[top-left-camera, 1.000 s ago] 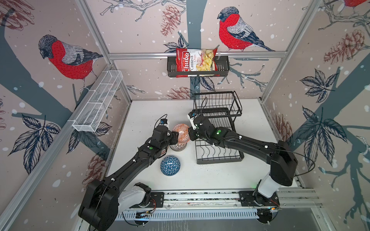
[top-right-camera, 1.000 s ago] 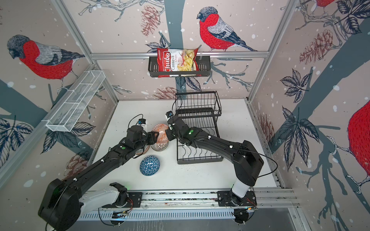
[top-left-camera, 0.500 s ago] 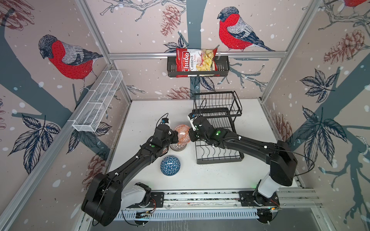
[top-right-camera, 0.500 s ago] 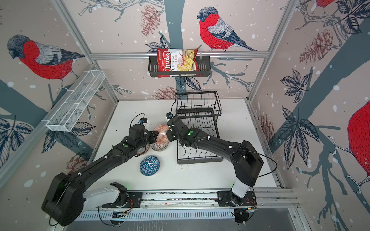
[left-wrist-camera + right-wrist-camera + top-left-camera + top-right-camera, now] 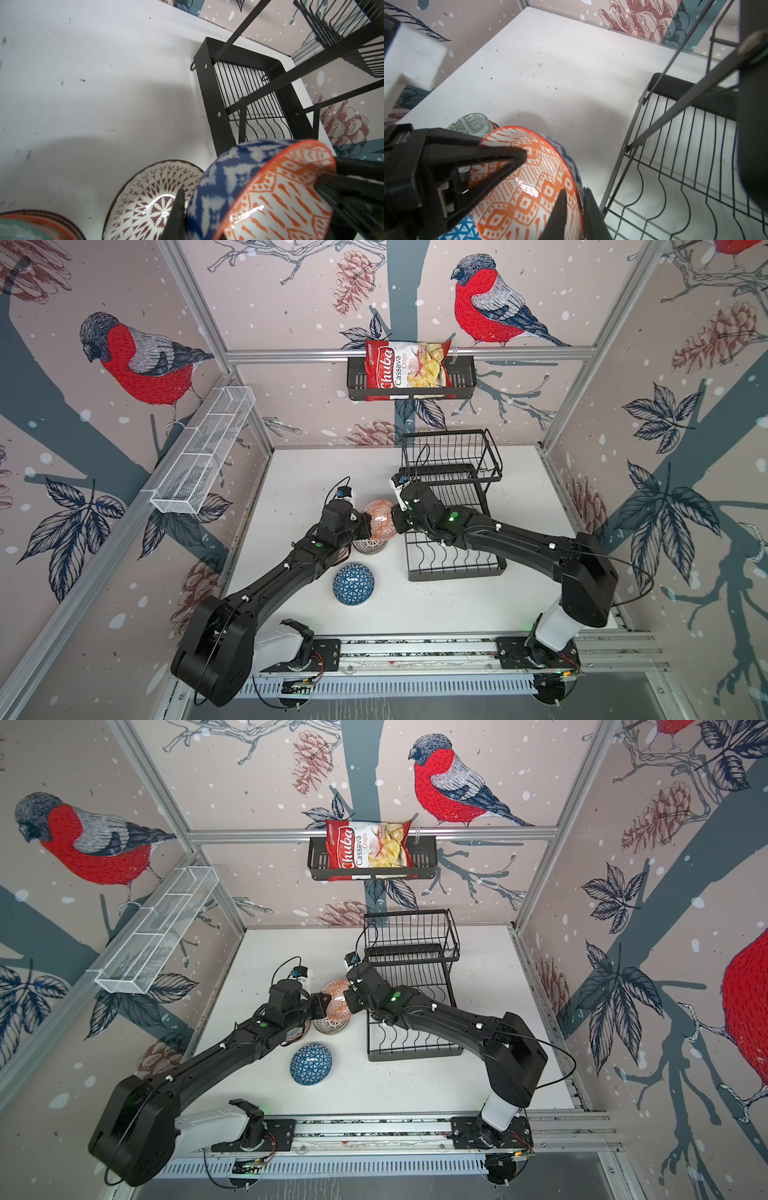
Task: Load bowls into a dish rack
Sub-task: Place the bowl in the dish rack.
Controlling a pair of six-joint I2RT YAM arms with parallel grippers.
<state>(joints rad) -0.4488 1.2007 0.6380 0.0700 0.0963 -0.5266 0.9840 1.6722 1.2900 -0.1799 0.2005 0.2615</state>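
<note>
**Left hand closes on the airborne bowl**

Nearest, low in the centre of both top views, a blue triangle-patterned bowl (image 5: pixel 353 584) sits upright on the tabletop (image 5: pixel 415 614). Just beyond it, above a brown-patterned bowl (image 5: pixel 368 547), the orange-and-blue bowl (image 5: pixel 380 520) hangs tilted between the two hands. The left hand (image 5: pixel 366 526), whose fingers stood apart a second ago, is now clamped on its rim. The right hand (image 5: pixel 574 189) straddles the opposite rim closely, and I cannot tell whether it still pinches. This reads as a handover or regrasp, so the bowl is not yet racked.

Farther back, right of centre, the dish rack (image 5: pixel 457 574) holds no bowl in the slots that show. The left hand's second finger is hidden behind the bowl wall. A teal bowl (image 5: pixel 31 228) is cut off at the left wrist frame's lower left.
</note>
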